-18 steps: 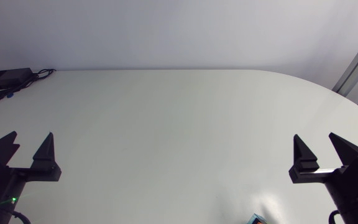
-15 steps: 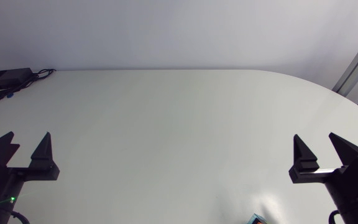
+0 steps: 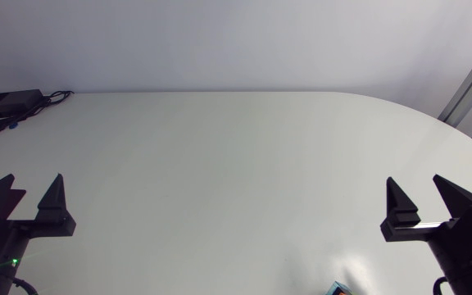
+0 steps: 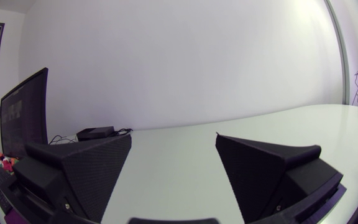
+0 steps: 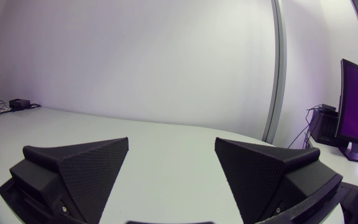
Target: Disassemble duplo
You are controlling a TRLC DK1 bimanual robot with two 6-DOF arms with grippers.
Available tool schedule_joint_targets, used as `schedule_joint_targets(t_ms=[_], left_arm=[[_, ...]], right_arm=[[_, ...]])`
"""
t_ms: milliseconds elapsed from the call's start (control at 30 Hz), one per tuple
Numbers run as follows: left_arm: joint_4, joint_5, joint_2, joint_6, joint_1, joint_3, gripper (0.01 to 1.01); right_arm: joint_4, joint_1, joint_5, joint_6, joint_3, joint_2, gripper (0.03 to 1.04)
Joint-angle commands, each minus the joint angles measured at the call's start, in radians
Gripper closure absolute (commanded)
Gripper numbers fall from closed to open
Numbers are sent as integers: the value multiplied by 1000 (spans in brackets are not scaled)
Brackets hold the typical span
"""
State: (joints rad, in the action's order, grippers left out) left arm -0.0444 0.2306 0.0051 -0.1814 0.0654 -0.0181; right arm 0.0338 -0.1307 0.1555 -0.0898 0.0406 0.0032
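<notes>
Only a sliver of the duplo (image 3: 338, 288) can be seen, teal with a bit of orange on it, cut off at the near edge of the head view. It's found on the near side of the table (image 3: 220, 164), toward the right hand (image 3: 415, 182) and well apart from the left one. Which way it points, and how its long axis runs, can't be told from that little scrap.

The left hand (image 3: 33, 182) is parked well up over the table's near left side with its two fingers spread wide and nothing held between them. The same is seen on the right side: fingers wide apart, only bare table between them. Both hands are aimed away across the table.

At the far left corner a black box (image 3: 6, 103) is seen lying flat, with cables (image 3: 52, 97) trailing from it
</notes>
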Motion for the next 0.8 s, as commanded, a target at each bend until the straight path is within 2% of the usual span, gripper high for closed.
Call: schedule_joint_targets(t_ms=[0,200,467,633,767], left_arm=[[-14,-11,-19,23,1,23,87],[18,-11,-19,23,1,-37,105],[87,-11,13,39,27,-157,121],[136,-11,124,43,51,-264,174],[186,-11,237,57,94,-359,177]], right_arm=[[0,-9,-13,9,-45,-9,66],[-8,-53,-37,9,-22,-9,66],[-75,-60,-33,9,87,11,66],[-135,-60,-16,13,196,80,66],[-160,-63,-14,36,272,152,66]])
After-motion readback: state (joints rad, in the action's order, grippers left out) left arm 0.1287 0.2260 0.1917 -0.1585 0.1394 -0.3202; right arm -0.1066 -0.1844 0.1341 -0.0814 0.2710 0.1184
